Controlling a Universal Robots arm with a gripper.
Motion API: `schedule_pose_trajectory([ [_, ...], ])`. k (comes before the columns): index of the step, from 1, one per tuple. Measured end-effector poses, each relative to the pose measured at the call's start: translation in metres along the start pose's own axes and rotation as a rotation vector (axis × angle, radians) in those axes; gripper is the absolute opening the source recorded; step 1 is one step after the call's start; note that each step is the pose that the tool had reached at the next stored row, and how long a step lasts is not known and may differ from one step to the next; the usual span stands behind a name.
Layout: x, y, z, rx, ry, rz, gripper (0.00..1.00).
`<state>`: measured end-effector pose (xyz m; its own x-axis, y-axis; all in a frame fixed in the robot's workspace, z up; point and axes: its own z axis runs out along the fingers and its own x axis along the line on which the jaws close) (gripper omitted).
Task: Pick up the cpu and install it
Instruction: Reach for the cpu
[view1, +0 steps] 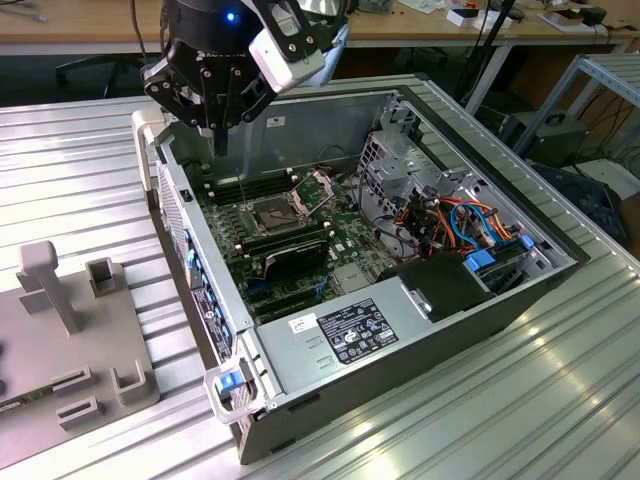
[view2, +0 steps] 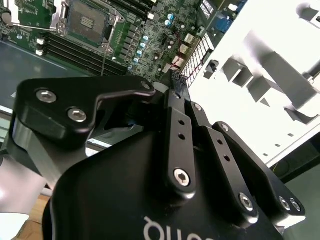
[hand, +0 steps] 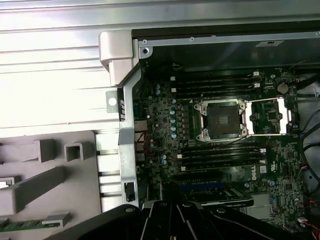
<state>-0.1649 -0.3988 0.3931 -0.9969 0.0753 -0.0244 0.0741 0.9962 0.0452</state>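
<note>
The ribbed metal table (view1: 480, 420) is carrying the work. On it, at the exterior view's left, a grey fixture plate (view1: 60, 350) with upright blocks and slots is lying just beside the computer case (view1: 420, 370), which is lying on its side with the open face turned up.

Inside the case, nearest the exterior camera, the power supply (view1: 350, 335) is showing its labelled face. Behind it, toward the exterior view's right, orange and blue cables (view1: 460, 220) are running among the drive bays.

Farther in, the green motherboard (view1: 345, 240) is lying flat. Long black memory slots (view1: 285, 250) are sitting just beside the processor socket (view1: 272, 212). The socket frame (view1: 318, 190) is standing swung open beside the socket, and in the first wrist view the socket (hand: 222, 120) is showing a dark square contact field with the frame (hand: 267, 116) folded out next to it.

The gripper (view1: 219, 145) is hanging above the far part of the case, apart from the board and pointing down. In the second wrist view the gripper (view2: 175, 92) is clenched, with the fingers meeting at a narrow tip. Nothing is pinched there, and where the cpu is lying cannot be told.

Beyond the case, a wooden workbench (view1: 100, 25) is standing.
</note>
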Motion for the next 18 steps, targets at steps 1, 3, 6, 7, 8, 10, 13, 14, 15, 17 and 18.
schedule_pose_trajectory([
  [1, 0.0, 0.0, 0.0, 0.0, 0.0, 0.0, 0.11],
  [3, 0.0002, -0.0001, 0.0, 0.0001, 0.0001, 0.0, 0.11],
  [6, 0.0003, -0.0001, -0.0001, 0.0001, 0.0, 0.0, 0.11],
  [7, 0.0003, -0.0001, -0.0001, 0.0001, 0.0, 0.0, 0.11],
  [8, 0.0003, -0.0001, -0.0001, 0.0001, 0.0, 0.0, 0.11],
  [10, 0.0003, -0.0001, -0.0001, 0.0001, 0.0001, 0.0, 0.11],
  [13, 0.0005, -0.0001, -0.0001, 0.0001, 0.0, 0.0, 0.11],
  [14, 0.0008, -0.0001, -0.0001, 0.0001, 0.0, 0.0, 0.11],
  [15, 0.002, -0.0002, -0.0001, 0.0002, 0.0001, 0.0, 0.11],
  [17, 0.0039, -0.0003, -0.0002, 0.0001, 0.0, 0.0, 0.11],
  [18, 0.005, -0.0004, -0.0002, 0.0001, 0.0, 0.0, 0.11],
])
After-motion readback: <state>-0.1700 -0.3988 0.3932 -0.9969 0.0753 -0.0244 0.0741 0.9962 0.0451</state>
